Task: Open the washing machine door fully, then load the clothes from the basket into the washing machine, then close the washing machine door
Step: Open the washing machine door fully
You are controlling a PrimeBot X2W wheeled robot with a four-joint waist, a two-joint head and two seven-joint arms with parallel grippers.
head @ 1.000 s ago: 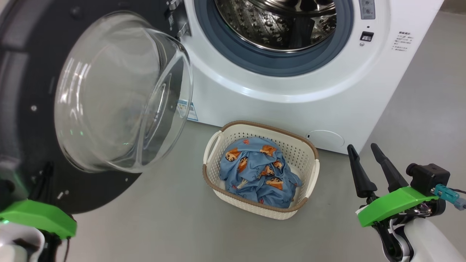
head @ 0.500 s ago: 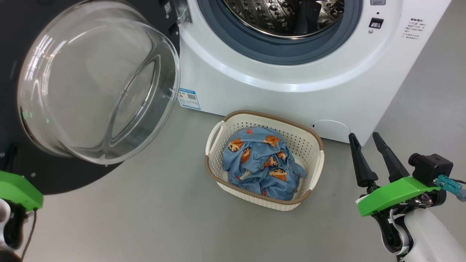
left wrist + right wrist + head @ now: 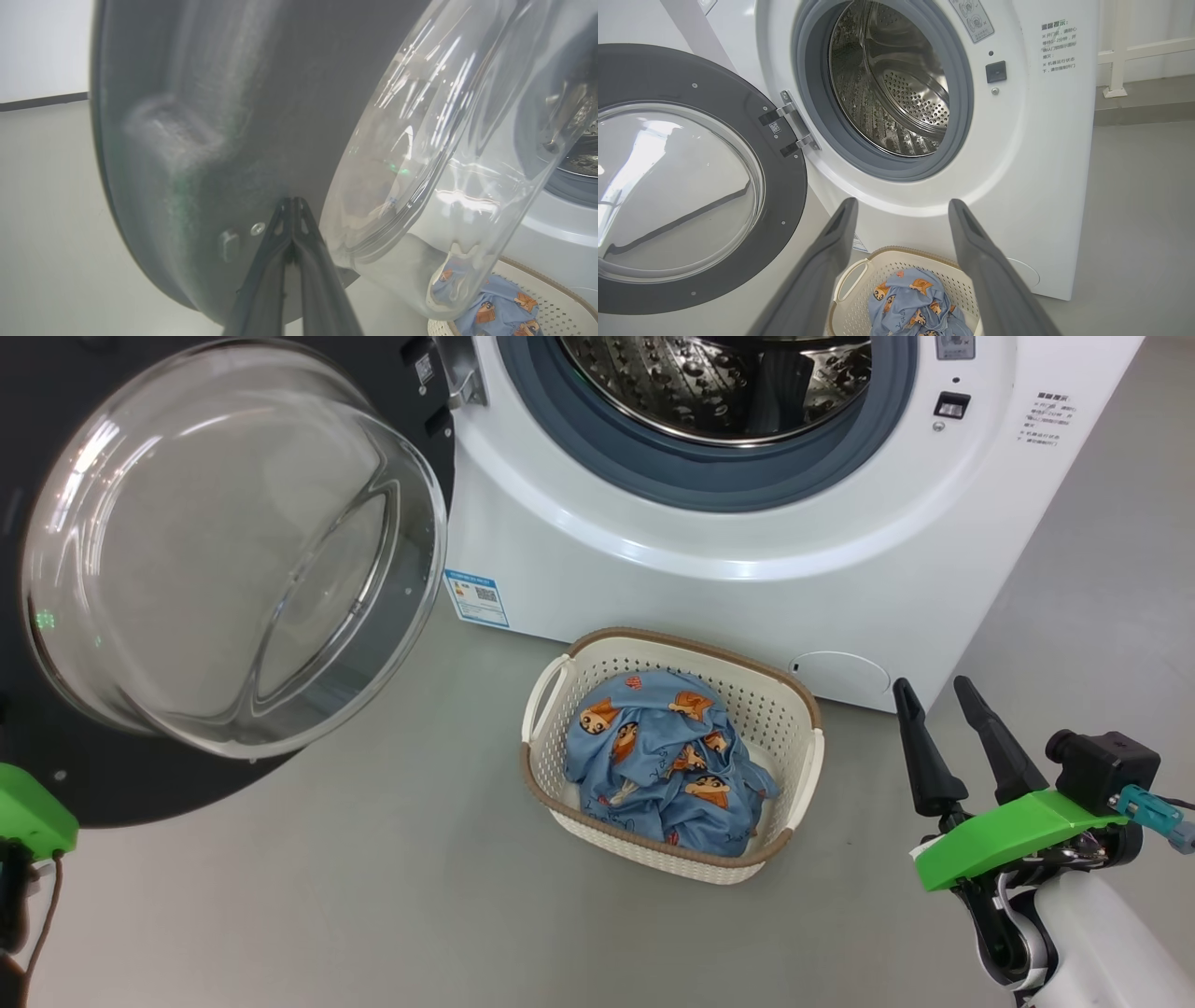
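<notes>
while the door [image 3: 224, 551] is hanging swung wide on the hinge [image 3: 791, 123] at the washer's [image 3: 709, 588] left edge, its clear bowl [image 3: 420, 163] is bulging out over the floor [image 3: 373, 896] to the front left of the washer. the drum [image 3: 719, 383] is standing uncovered inside the grey-blue ring [image 3: 709, 490] on the washer's front.

the basket [image 3: 767, 709] is sitting on the floor just in front of the washer, below the drum mouth and a little apart from the front panel. the clothes [image 3: 667, 765] are lying bunched inside it (blue cloth with orange cartoon faces uppermost). the round flap [image 3: 840, 674] is showing low on the washer's right front, and a small blue-white label [image 3: 476, 597] is showing low on its left front.

the left gripper [image 3: 292, 201] is keeping to the far left of the washer. its jaws are pressing together with nothing between them and pointing at the door's dark inner rim, close beside a small screw [image 3: 256, 228]. whether they are touching the rim, i cannot tell.

the right gripper [image 3: 931, 686] is hovering over the floor in front of the washer's lower right corner. its jaws are standing spread wide and gripping nothing, clear of the basket. in the right wrist view those jaws are framing the basket and the washer's lower front between them.
</notes>
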